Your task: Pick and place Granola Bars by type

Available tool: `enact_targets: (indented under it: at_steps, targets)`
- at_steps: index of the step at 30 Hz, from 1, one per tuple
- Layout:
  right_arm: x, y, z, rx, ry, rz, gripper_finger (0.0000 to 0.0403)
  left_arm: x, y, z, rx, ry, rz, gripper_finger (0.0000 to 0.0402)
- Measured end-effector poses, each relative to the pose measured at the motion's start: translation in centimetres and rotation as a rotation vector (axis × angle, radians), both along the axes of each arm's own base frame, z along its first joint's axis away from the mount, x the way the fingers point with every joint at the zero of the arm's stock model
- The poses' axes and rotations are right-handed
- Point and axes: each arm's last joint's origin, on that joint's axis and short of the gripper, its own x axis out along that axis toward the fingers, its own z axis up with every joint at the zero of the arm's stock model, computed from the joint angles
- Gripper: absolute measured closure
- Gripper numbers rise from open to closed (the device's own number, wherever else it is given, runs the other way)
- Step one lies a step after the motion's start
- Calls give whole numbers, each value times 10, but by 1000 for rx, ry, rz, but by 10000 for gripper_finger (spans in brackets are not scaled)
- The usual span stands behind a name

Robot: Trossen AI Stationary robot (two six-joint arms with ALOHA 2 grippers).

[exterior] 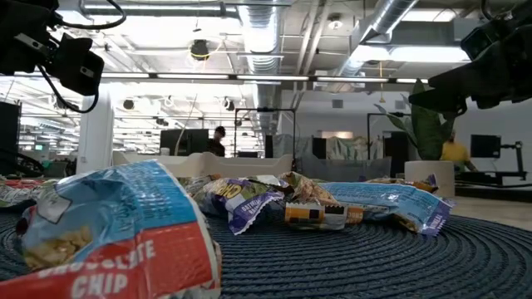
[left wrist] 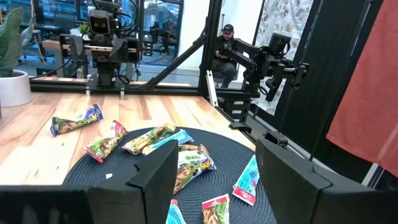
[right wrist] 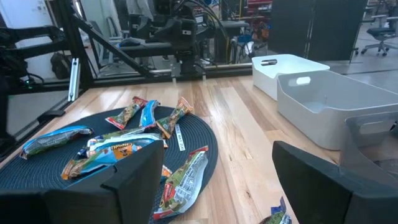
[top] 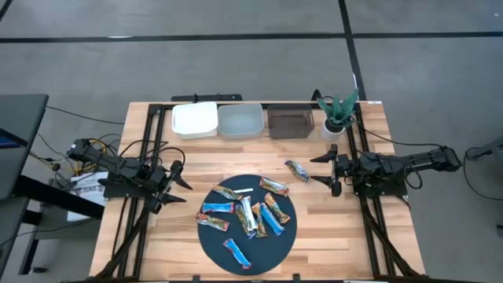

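Several granola bars [top: 245,212] in blue, orange-brown and silvery-green foil lie flat on a round dark woven mat [top: 212,244]. In the low view a blue-and-red one [exterior: 116,232] lies nearest. One more bar [top: 296,170] lies on the bare wood, off the mat toward the right arm; the left wrist view shows it as bar [left wrist: 76,119]. My left gripper [top: 177,182] [left wrist: 214,162] hovers left of the mat, open, touching nothing. My right gripper [top: 328,169] [right wrist: 217,162] hovers right of the mat, close to the stray bar, open and holding nothing.
Three bins stand in a row along the far edge: white [top: 195,119], pale grey [top: 240,120] and dark [top: 289,122]. A potted plant [top: 338,114] stands to their right. A thin white strip [top: 243,191] lies on the mat. Bare wood shows between mat and bins.
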Motion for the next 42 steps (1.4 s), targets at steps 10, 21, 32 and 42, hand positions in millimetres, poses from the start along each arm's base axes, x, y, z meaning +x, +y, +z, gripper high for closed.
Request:
enact_targets:
  at_steps: [10, 21, 32, 42]
  targets:
    - [0, 0, 0, 0, 0, 0, 107, 1, 2, 2, -815, 264, 32, 194]
    - [0, 0, 0, 0, 0, 0, 107, 2, 6, 4, -984, 221, 169, 194]
    - [0, -1, 0, -2, -3, -21, 107, 16, 7, 73, -723, 273, 487, 194]
    - [1, -2, 5, 88, -54, -36, 107, 87, -4, 96, -427, 827, 582, 194]
